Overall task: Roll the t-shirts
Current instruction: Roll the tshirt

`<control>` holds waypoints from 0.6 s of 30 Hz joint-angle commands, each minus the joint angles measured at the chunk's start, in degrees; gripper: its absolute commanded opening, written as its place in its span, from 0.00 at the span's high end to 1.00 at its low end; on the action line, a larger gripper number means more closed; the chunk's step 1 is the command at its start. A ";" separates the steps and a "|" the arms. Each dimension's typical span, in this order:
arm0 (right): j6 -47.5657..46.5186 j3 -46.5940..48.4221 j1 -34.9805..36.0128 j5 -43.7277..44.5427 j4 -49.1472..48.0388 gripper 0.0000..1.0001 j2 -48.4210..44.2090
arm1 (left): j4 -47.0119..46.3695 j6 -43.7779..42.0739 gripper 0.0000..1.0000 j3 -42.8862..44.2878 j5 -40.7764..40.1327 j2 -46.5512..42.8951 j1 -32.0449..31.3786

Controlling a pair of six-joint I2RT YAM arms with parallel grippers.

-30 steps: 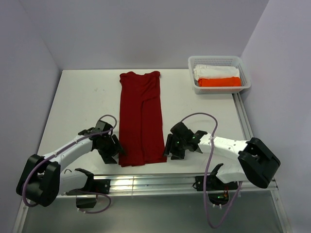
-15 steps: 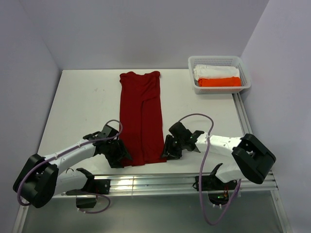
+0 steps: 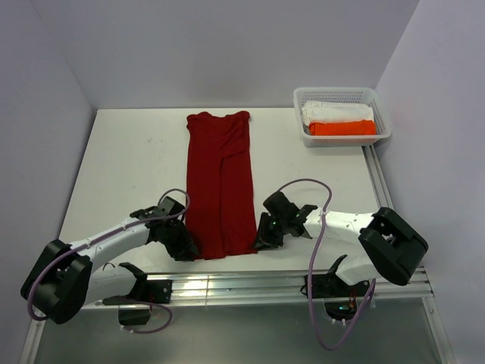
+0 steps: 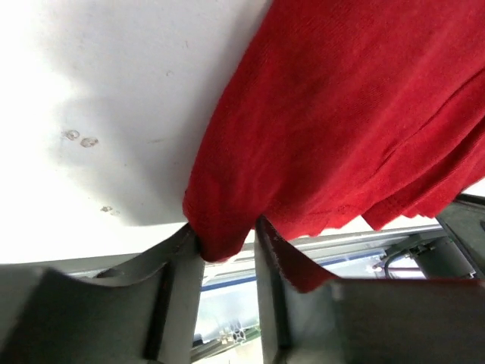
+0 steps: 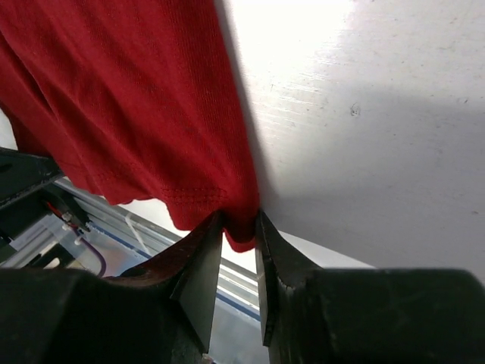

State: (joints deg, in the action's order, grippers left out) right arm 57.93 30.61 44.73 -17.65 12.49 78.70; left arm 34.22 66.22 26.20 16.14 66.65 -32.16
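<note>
Top view evenly lit and sharp with only faint shadows; wrist views blow out to glare on the white table (image 5: 303, 30), soft grey shadow beside the t-shirt (image 4: 341, 114), weave crisp, near fingers (image 5: 201, 280) dark and out of focus.

The t-shirt (image 3: 220, 178) is soft, matt crimson cloth, finely knitted, with a stitched hem. The desk (image 3: 125, 163) is smooth white, faintly scuffed and speckled. Left gripper (image 4: 226, 243) and right gripper (image 5: 239, 224) look matt grey plastic. The basket (image 3: 345, 140) is white latticed plastic
</note>
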 commanded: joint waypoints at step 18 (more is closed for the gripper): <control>-4.23 7.27 -2.10 -1.50 10.62 1.00 -1.70 | 2.17 -1.79 1.00 9.66 -0.42 6.81 0.26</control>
State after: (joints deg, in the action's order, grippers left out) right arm 55.18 34.92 44.16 -17.56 19.77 78.72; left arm 36.42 65.17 32.32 13.76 72.25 -32.16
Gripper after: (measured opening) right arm 0.013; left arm 0.027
